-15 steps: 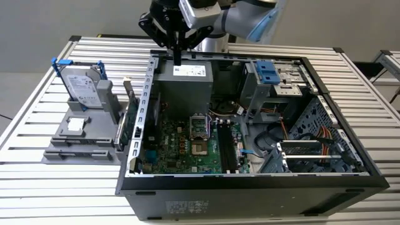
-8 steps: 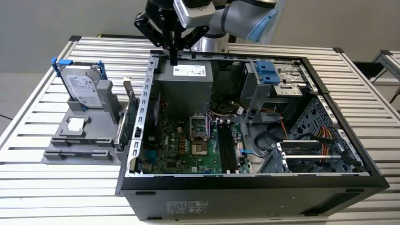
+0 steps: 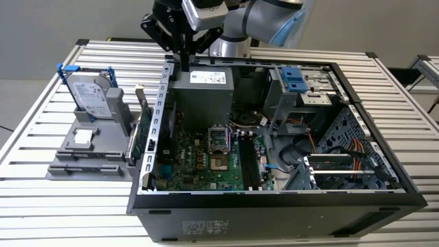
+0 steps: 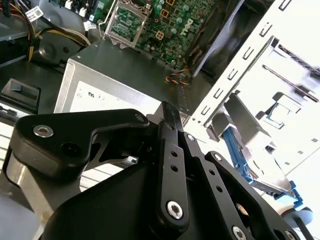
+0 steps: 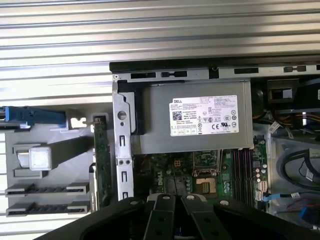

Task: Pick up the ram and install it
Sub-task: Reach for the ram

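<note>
Hand (image 3: 184,65): pressed together, poised at the case (image 3: 274,206) rear rim, by the power supply (image 3: 202,95). Ram: whereabouts cannot be told. Grey stand (image 3: 82,171) with hard drive (image 3: 92,98): beside case, on bench (image 3: 55,211).

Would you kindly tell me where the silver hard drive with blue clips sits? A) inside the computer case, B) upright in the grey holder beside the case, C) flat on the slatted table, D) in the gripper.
B: in the exterior view the hard drive stands upright in the grey holder, outside the computer case on the exterior view's left.
</note>
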Motion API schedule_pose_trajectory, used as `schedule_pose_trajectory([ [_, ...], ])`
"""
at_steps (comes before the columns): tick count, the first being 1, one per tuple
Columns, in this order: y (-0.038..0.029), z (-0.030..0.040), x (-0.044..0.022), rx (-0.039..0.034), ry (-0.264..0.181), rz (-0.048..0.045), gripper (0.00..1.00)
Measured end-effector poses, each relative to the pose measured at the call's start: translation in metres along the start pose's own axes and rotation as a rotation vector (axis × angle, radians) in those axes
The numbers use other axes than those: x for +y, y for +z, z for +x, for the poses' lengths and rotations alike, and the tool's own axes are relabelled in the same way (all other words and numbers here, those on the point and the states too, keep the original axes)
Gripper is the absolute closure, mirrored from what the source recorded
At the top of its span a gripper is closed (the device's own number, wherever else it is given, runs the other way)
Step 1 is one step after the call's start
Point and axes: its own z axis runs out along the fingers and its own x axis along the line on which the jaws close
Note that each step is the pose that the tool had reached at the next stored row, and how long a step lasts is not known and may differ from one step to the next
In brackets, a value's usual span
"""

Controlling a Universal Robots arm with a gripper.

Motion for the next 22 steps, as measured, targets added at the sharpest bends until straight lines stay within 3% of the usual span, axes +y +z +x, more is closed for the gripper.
schedule_pose_trajectory([
  [22,-0.0006,0.0302,-0.0021,0.0029,0.000,0.0001,1.00],
])
